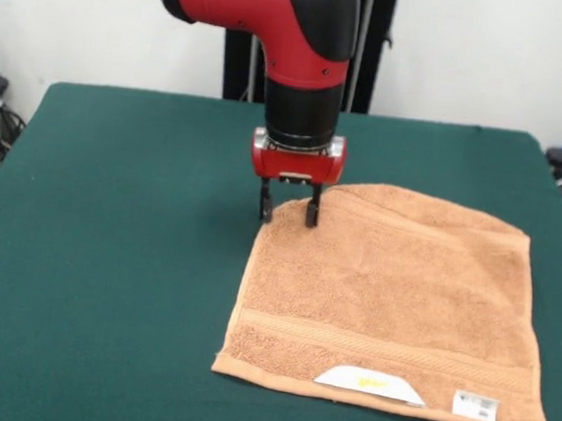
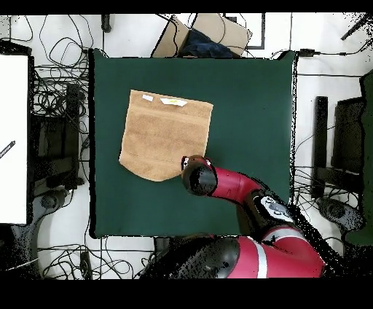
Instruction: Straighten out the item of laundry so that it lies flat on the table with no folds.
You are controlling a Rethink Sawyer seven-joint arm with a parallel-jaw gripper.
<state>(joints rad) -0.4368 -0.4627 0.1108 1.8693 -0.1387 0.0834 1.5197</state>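
The tan towel [image 1: 393, 293] lies spread on the dark-green table [image 1: 108, 233], right of the middle in the front view. Two white tags [image 1: 370, 384] sit at its near edge. My gripper [image 1: 288, 211] is low at the towel's far left corner, open. One fingertip [image 1: 312, 215] is at the cloth's edge, the other just inside it over the towel. In the overhead view the towel [image 2: 164, 135] lies on the table [image 2: 248, 109], and the arm's wrist [image 2: 198, 175] covers its corner and the gripper. The towel's edge near the wrist looks rounded.
The red arm [image 1: 300, 32] comes down from the pedestal at the table's far side. Cables and equipment [image 2: 58, 116] lie on the floor round the table. A cardboard box [image 2: 197, 36] stands past the far edge in the overhead view. A white board [image 2: 14, 138] sits beside the table.
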